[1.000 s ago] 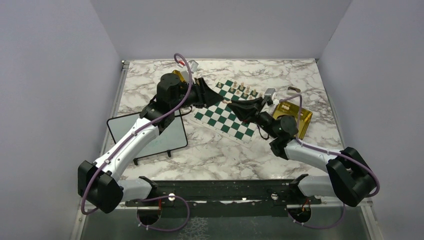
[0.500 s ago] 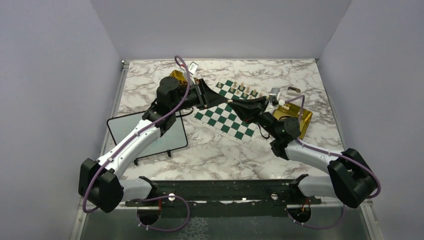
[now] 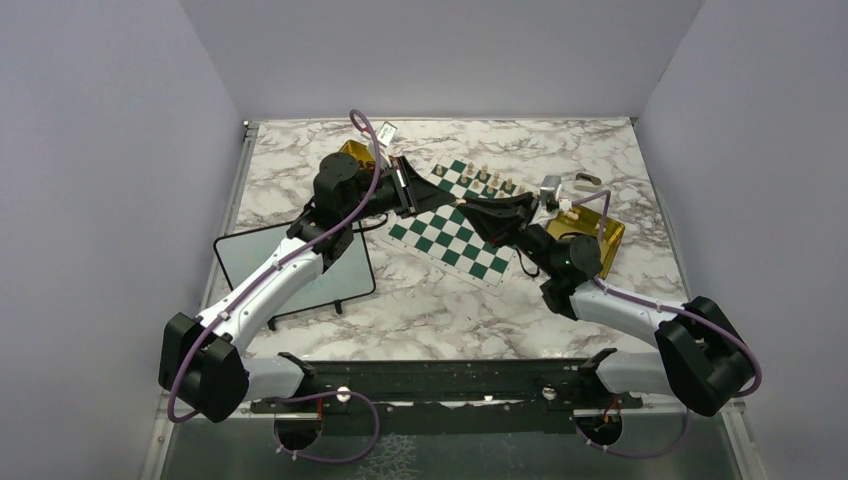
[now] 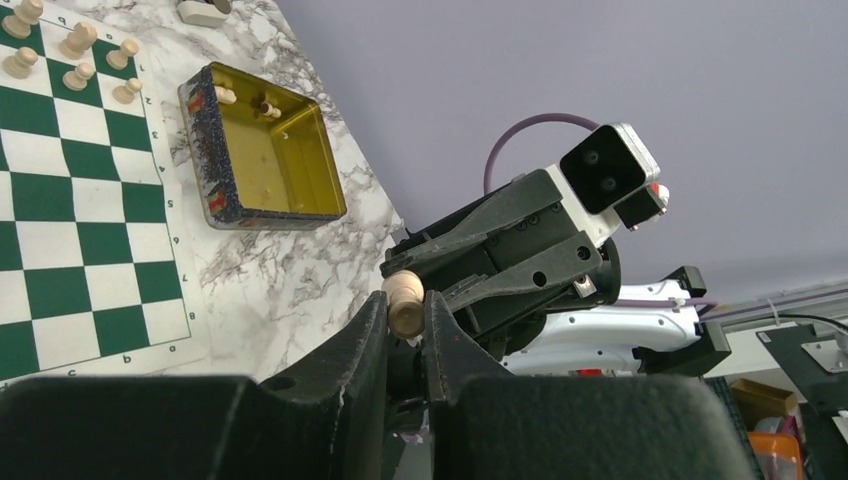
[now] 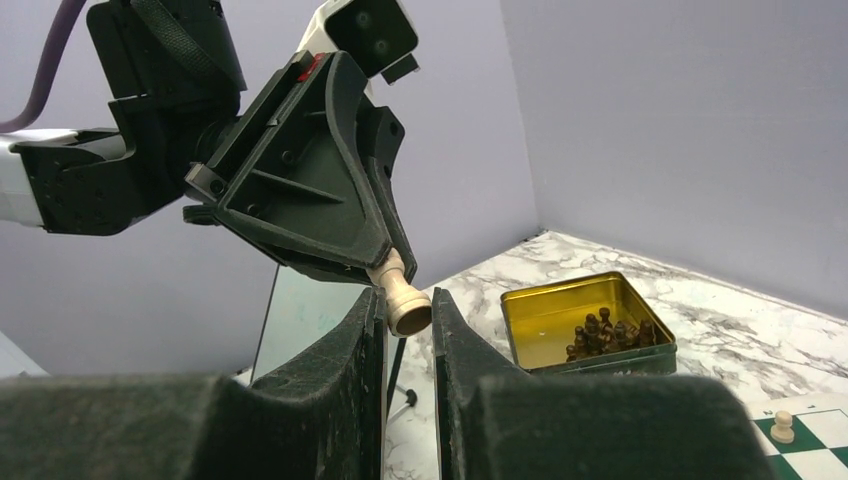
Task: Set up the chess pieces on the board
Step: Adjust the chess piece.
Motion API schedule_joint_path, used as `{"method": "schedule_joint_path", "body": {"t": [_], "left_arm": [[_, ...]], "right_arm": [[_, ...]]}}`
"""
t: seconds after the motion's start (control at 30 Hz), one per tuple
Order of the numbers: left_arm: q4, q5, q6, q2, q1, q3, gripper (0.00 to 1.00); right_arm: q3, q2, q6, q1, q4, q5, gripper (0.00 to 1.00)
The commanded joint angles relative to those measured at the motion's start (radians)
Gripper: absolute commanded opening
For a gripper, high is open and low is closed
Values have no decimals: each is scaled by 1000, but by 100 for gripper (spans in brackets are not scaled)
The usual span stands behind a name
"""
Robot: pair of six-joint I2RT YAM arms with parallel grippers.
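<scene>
The two arms meet in the air over the far side of the board. A pale pawn is between them. The left gripper has its fingers pressed on the pawn from both sides. The right gripper has its fingers tight on the wide foot of the same pawn. So both grippers hold it, one at each end. The top view is too small to show the pawn well, so I cannot tell how high it is above the board.

A row of pale pieces stands upright along the far edge of the board.

A gold tin sits on the table just beside the right edge of the board. Two pale pieces lie in it at one end. The other tin sits near the far left corner of the board. It has a heap of dark pieces in it. A whiteboard stands on the table to the left of the board, near the left arm.
</scene>
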State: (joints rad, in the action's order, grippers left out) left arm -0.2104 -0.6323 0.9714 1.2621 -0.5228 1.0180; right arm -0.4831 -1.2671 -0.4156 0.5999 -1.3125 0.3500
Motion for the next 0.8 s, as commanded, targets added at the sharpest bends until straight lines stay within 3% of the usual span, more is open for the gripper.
{"method": "schedule_joint_path", "body": {"t": [0.0, 0.1, 0.17, 0.4, 0.5, 0.6, 0.63, 0.67, 0.7, 0.77], "left_arm": [[-32, -23, -1, -1, 1, -9, 14], [-11, 0, -20, -4, 1, -4, 8], [21, 28, -59, -8, 0, 11, 6], [228, 172, -273, 35, -10, 140, 3], [274, 234, -345, 80, -20, 200, 2], [341, 336, -449, 145, -43, 291, 2], [360, 371, -484, 173, -49, 325, 2], [379, 408, -516, 205, -55, 364, 2], [398, 450, -549, 237, -63, 401, 2], [426, 517, -603, 310, -70, 472, 2]], "right_arm": [[5, -5, -3, -4, -38, 11, 1], [7, -6, -2, -3, -35, 7, 3], [10, -3, 0, -4, -23, 1, 10], [64, 108, 21, -3, 152, -13, 54], [81, 210, 57, -4, 311, -5, 71], [82, 328, 96, -4, 513, -14, 75], [84, 366, 105, -4, 568, -16, 82], [86, 403, 114, -4, 628, -20, 95], [86, 440, 123, -3, 685, -24, 99], [81, 511, 132, -4, 809, -40, 100]]}}
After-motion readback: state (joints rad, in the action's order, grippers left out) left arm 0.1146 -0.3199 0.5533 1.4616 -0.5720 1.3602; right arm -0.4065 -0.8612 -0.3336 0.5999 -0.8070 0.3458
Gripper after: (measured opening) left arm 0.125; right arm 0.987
